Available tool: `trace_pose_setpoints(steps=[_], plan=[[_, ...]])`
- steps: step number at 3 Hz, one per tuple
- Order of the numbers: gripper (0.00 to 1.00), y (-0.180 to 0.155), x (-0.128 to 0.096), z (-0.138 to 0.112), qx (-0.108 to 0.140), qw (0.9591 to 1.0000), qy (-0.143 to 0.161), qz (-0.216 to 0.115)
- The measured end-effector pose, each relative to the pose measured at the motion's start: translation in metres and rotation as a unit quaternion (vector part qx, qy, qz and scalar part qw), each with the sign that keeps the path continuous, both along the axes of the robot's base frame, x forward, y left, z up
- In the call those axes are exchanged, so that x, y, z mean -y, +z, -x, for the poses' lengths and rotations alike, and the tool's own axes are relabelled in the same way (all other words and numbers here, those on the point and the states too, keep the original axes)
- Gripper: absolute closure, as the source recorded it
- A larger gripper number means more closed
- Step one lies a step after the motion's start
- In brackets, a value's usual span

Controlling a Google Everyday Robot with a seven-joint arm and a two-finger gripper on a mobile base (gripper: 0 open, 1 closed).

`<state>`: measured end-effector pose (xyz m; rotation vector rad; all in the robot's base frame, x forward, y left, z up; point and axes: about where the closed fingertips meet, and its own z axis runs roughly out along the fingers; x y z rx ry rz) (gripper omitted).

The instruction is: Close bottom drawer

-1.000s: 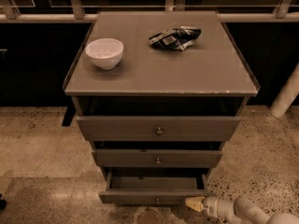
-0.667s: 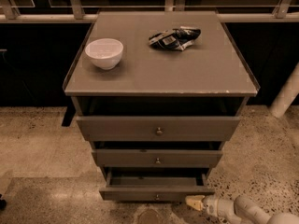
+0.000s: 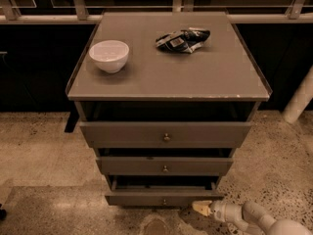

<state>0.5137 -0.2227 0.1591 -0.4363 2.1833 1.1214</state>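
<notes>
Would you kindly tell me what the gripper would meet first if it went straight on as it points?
Probably the bottom drawer, at its front's right end; the gripper, low on the right, points left at it. Depth is unclear; it may pass in front.

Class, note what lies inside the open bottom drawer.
Inside the bottom drawer only a dark strip shows, with no contents visible; the middle drawer above covers the rest. The gripper is low, beside the bottom drawer's right front corner.
</notes>
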Motion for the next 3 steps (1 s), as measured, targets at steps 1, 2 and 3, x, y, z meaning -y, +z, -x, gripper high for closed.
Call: trace_pose_setpoints(steps=[1,2,3], plan=[[1.00,0.004,0.001,-0.026,0.022,0.9997,-0.004,0.007],[1.00,0.004,0.001,-0.025,0.022,0.9997,-0.004,0.007],[1.00,0.016,0.004,-0.055,0.052,0.9983,-0.011,0.025]])
